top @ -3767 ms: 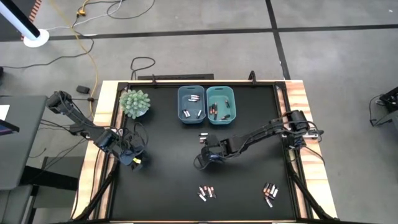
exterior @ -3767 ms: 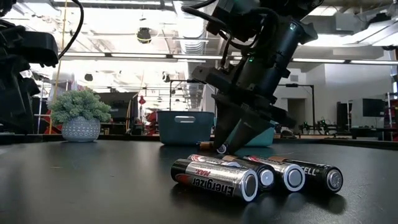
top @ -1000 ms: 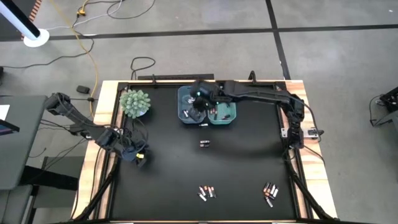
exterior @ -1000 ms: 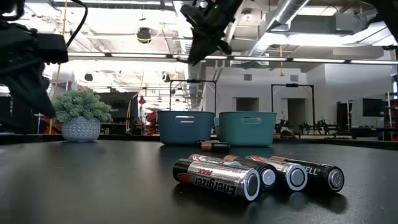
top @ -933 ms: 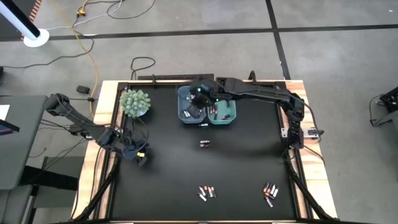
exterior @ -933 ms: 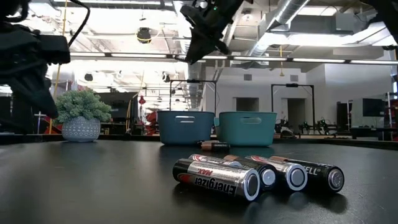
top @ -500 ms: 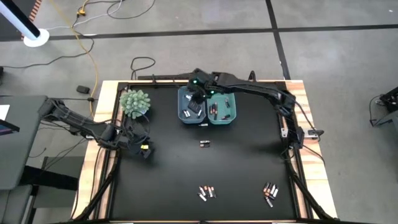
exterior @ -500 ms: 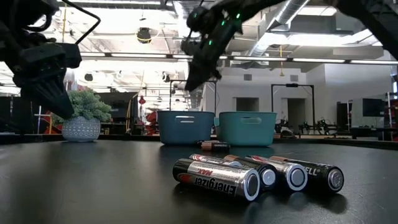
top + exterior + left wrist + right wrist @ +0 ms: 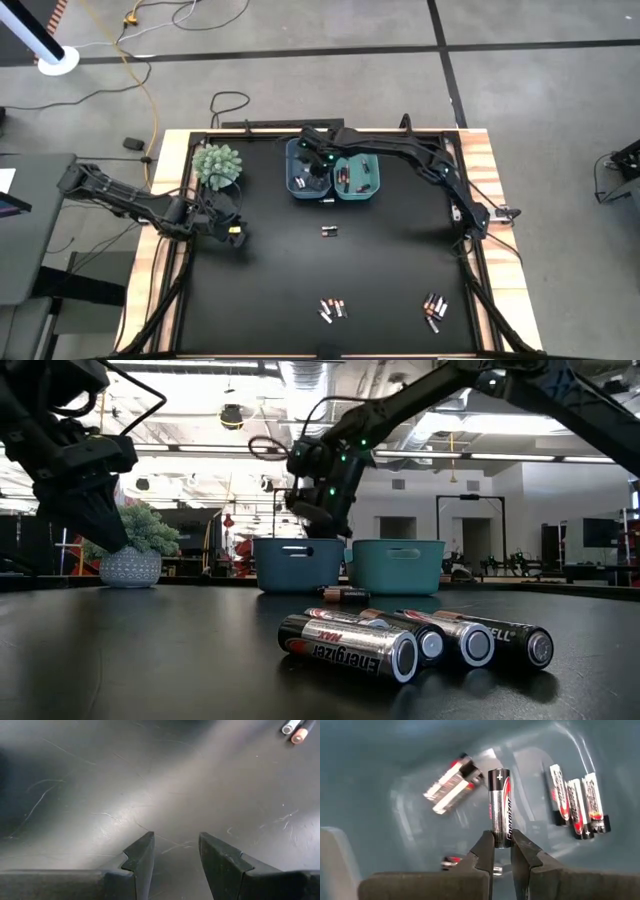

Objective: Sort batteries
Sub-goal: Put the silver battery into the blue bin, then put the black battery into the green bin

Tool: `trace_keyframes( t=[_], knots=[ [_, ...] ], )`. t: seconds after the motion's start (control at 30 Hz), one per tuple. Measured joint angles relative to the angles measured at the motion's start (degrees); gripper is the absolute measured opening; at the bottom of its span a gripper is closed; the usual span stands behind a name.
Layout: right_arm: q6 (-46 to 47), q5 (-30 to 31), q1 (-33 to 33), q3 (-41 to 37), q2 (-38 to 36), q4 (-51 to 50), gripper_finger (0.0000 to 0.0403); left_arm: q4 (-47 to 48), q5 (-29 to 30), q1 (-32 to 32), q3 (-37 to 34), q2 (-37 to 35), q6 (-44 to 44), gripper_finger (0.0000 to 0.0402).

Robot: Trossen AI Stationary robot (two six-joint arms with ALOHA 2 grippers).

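right gripper point(image 9: 502, 851) pinches silver Energizer battery point(image 9: 500, 807) above left blue bin point(image 9: 306, 167) | left gripper point(image 9: 175, 851) part open, empty, near plant point(image 9: 217, 165)

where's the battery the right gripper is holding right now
In the right wrist view the battery stands clamped in the right gripper, over the left blue bin at the table's far edge, above several batteries already inside.

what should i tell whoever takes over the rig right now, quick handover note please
Right hand: shut on a silver battery, over the left blue bin.
Left hand: open, empty, low over the table's left side near the plant.
Done: several batteries lie in the left blue bin and in the teal bin.
Left: drop the held one; two batteries mid-table, a front cluster and a front-right cluster.
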State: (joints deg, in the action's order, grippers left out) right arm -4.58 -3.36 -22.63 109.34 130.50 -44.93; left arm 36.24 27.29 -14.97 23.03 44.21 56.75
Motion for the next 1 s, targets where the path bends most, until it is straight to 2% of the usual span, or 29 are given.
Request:
trace_keyframes(
  t=[0.53, 1.0],
  knots=[
    [1.7, 0.1, -2.0, 0.0, 0.0, -1.1, 0.0057, 0.0, 0.0, 1.3, 0.0, 0.0, 0.0, 0.0148],
    [1.7, 0.1, -2.3, 1.0, -0.7, -3.3, 0.0161, 0.0, 0.0, 1.3, 0.0, 0.0, 2.4, 0.0148]
  ],
)
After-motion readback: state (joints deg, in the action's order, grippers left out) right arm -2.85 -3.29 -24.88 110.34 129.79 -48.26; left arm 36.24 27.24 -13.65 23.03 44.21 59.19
